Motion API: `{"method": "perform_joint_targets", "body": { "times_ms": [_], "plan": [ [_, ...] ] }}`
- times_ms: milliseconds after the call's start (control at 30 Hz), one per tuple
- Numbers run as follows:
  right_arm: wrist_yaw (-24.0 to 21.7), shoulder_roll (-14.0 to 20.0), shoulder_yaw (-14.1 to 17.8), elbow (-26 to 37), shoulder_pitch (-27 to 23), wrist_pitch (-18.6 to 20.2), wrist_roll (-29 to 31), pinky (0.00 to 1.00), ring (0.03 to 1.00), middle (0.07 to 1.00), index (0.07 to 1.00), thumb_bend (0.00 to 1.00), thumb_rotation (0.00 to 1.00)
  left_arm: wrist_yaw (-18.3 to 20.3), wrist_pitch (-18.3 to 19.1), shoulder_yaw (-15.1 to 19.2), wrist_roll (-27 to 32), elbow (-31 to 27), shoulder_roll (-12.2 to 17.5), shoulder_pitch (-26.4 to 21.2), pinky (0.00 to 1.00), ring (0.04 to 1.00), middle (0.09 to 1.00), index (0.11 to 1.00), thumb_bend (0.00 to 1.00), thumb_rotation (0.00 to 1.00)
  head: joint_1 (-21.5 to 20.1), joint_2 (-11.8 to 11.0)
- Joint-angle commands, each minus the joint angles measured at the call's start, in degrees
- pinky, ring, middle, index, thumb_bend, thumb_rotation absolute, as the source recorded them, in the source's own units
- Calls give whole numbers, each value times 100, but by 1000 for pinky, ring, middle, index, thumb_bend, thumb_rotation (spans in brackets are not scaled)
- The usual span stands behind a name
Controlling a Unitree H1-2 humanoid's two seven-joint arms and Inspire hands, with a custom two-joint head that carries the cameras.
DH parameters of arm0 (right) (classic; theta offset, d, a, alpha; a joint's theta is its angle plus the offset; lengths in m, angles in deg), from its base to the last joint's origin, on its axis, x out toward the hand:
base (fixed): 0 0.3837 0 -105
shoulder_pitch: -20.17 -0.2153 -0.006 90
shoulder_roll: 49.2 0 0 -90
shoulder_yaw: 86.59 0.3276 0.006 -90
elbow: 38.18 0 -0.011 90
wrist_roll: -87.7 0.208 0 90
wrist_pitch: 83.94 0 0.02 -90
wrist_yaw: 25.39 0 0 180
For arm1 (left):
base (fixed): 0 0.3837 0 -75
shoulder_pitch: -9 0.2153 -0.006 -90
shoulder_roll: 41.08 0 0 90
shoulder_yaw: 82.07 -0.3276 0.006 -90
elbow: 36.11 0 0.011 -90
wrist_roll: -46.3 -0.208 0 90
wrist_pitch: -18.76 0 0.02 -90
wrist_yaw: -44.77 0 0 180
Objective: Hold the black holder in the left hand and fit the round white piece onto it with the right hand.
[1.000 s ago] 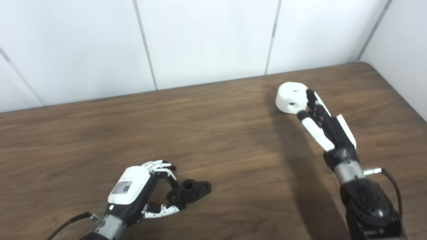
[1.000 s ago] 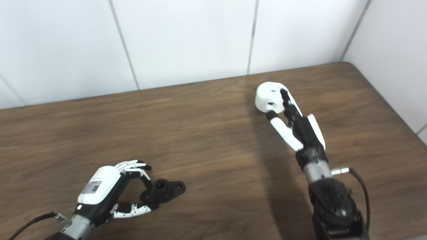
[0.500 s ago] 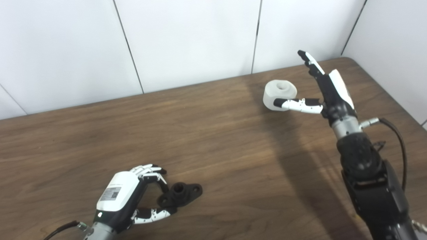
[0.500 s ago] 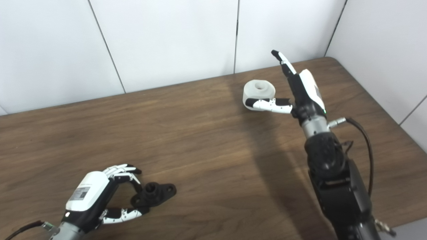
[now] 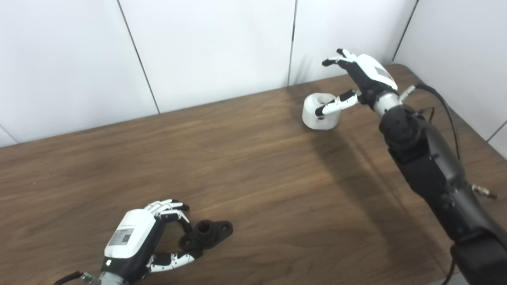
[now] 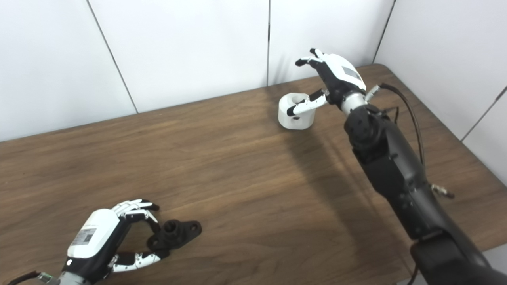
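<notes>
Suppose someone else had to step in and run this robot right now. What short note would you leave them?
Left robot hand: fingers curled around one end of the black holder, which lies on the table at the near left; not lifted.
Right robot hand: open above the round white piece at the far right, thumb across its front, no grip.
Done: both hands at their parts.
Left: grip and raise the holder, grasp the white piece, carry it over, fit it on.
</notes>
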Motion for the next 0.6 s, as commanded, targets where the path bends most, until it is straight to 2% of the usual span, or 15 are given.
{"method": "perform_joint_targets", "body": {
  "times_ms": [0, 333, 567],
  "plan": [
    [-58, 235, -18, 42, -389, 91, -176, 906, 1000, 985, 819, 1000, 242, 269, 113, -3, -105, 120, 187, 192, 846, 847, 777, 488, 519, 54, -78, -17],
    [-639, 492, -278, -379, -854, 205, -229, 889, 1000, 973, 822, 1000, 264, 155, 53, 61, -108, 200, 159, 188, 824, 842, 770, 487, 521, 53, -82, -39],
    [-808, 507, -411, -568, -961, 225, -294, 875, 1000, 972, 821, 1000, 264, 148, 53, 71, -165, 197, 139, 193, 820, 841, 767, 488, 521, 54, -67, -28]
  ]
}}
